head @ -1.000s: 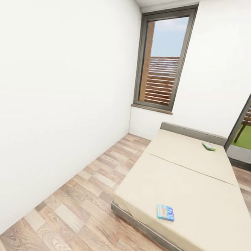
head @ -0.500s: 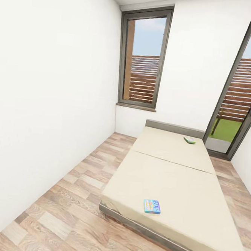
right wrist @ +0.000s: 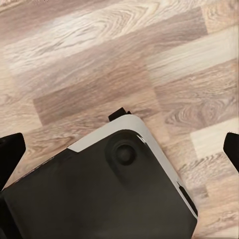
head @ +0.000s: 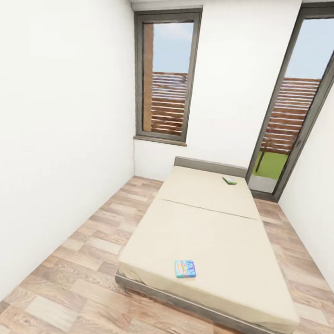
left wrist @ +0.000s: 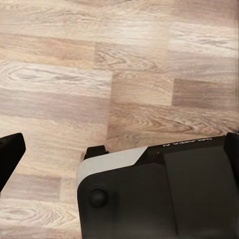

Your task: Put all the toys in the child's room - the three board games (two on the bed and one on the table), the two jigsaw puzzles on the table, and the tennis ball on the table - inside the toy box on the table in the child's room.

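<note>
**Robot facing the bed, two board games waiting on the mattress**

A white-walled child's room is seen from the head camera. A long low bed [head: 216,241] with a plain beige mattress is placed lengthwise away from the camera, its grey headboard [head: 210,166] against the far wall between two tall grey-framed windows. Wood-plank floor [head: 79,260] runs along the bed's side and foot.

Two flat board games are left lying on the mattress. The nearer board game [head: 185,269], blue with bright print, rests flat close to the foot edge of the bed. The far board game [head: 230,180], green and white, rests flat close to the headboard, well apart from the first. Both appear to be simply lying loose, within reach only once the robot is brought up to the bed.

The toy box and table are presumably elsewhere in the room.

In the wrist views, each camera is pointed down at the plank floor and the robot's dark base [left wrist: 164,194]. The left gripper [left wrist: 119,152] and the right gripper [right wrist: 119,149] are each shown with dark fingertips spread to opposite edges of the picture, nothing between them; both are judged spread and empty. The arms seem to be hung low for travel. Both games lie on the bed, well apart from either gripper.
</note>
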Available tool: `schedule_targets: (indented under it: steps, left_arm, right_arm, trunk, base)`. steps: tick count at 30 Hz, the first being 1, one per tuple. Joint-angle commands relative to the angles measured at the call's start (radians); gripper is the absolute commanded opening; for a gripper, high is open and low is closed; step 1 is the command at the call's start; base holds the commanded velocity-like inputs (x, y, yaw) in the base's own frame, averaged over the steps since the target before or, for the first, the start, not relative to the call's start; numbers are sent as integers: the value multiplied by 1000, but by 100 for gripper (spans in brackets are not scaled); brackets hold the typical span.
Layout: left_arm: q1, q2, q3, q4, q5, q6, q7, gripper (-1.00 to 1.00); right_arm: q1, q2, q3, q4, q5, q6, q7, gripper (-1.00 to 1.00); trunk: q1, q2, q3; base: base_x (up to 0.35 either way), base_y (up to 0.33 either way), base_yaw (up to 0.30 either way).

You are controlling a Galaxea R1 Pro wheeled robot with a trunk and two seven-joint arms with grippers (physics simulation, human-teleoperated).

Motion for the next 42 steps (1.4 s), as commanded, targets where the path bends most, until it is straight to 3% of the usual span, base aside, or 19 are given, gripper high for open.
schedule_targets:
  steps: [1,42]
  left_arm:
    - [-1,0,-6,-1,-1,0,5,100]
    - [-1,1,-6,-1,-1,0,7,100]
  right_arm:
    - [-1,0,-1,1,-2,-3,1,100]
    - [-1,1,-1,1,7,-9,-4,100]
  trunk:
    - [1,-2,-2]
    - [1,-2,-4]
  base:
    - [0,0,-280]
    - [10,-8,-269]
